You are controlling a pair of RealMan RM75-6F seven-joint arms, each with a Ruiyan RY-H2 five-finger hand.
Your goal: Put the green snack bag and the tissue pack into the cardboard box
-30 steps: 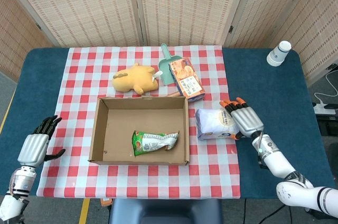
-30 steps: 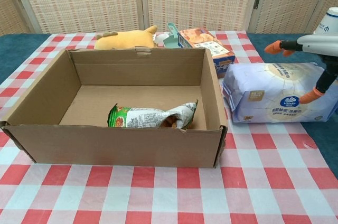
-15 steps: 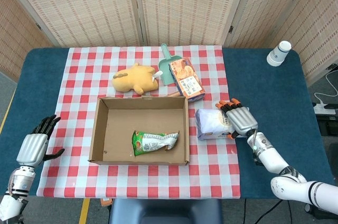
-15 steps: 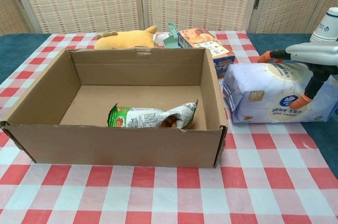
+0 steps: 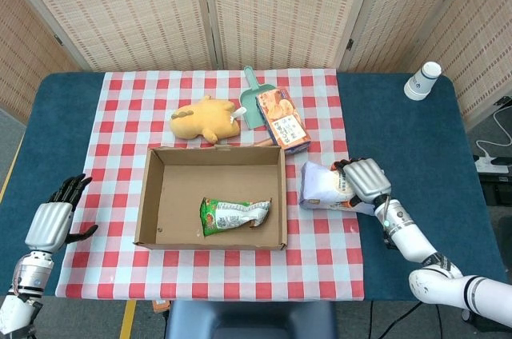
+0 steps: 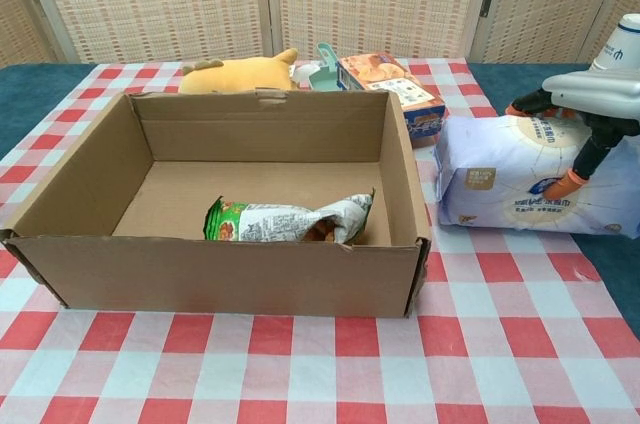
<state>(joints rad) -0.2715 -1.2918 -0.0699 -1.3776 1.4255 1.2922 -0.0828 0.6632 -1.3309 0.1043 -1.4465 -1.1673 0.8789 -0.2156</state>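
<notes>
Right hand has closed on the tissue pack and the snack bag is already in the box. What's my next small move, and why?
Probably lift the tissue pack a little higher before moving toward the cardboard box. The right hand grips it from above and its end near the box looks tilted up, but it sits below the box's wall rim beside it. The green snack bag lies at the front, leaving bare floor behind.

Snack bag (image 5: pixel 234 215) sits in the cardboard box (image 5: pixel 152 195), near its front wall. Tissue pack (image 5: pixel 322 185) is just right of the box – right hand (image 5: pixel 364 180) on it. Plush toy (image 5: pixel 204 118), scoop (image 5: pixel 254 99) and carton (image 5: pixel 283 119) sit behind.
</notes>
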